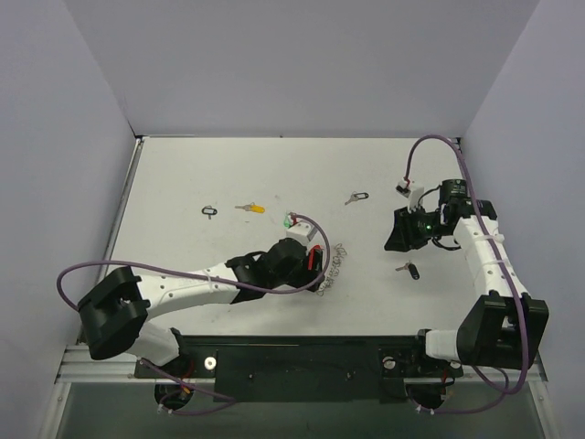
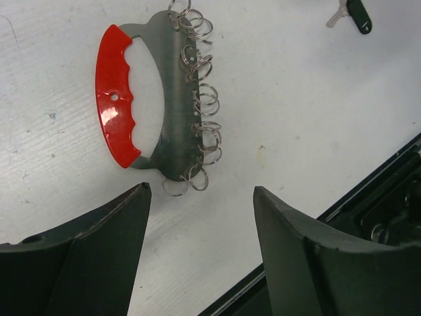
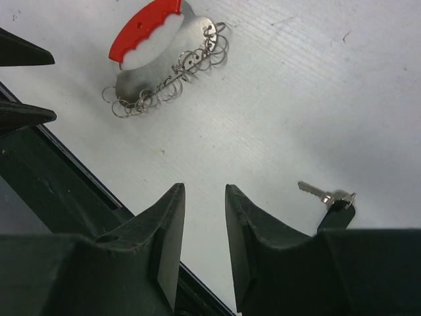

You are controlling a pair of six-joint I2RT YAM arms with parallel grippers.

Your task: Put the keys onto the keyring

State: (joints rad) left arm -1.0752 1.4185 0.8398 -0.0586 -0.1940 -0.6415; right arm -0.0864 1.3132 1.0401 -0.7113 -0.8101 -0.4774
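Observation:
The keyring (image 2: 115, 105) lies flat on the white table: a curved red plastic grip on a silver plate with a row of small wire loops (image 2: 204, 99). My left gripper (image 2: 200, 197) is open just short of its near end, touching nothing. From above, the keyring (image 1: 336, 262) lies right beside the left gripper (image 1: 313, 265). My right gripper (image 3: 205, 191) is open by a narrow gap with nothing in it, and the keyring (image 3: 158, 59) lies far ahead of it. A black-tagged key (image 3: 325, 196) lies to its right, also visible as the key (image 1: 409, 269) under the right gripper (image 1: 398, 236).
A yellow-tagged key (image 1: 251, 208), a small black piece (image 1: 210, 211) and another dark-tagged key (image 1: 356, 197) lie farther back on the table. The black base rail (image 1: 292, 352) runs along the near edge, close to both grippers. Grey walls enclose the table.

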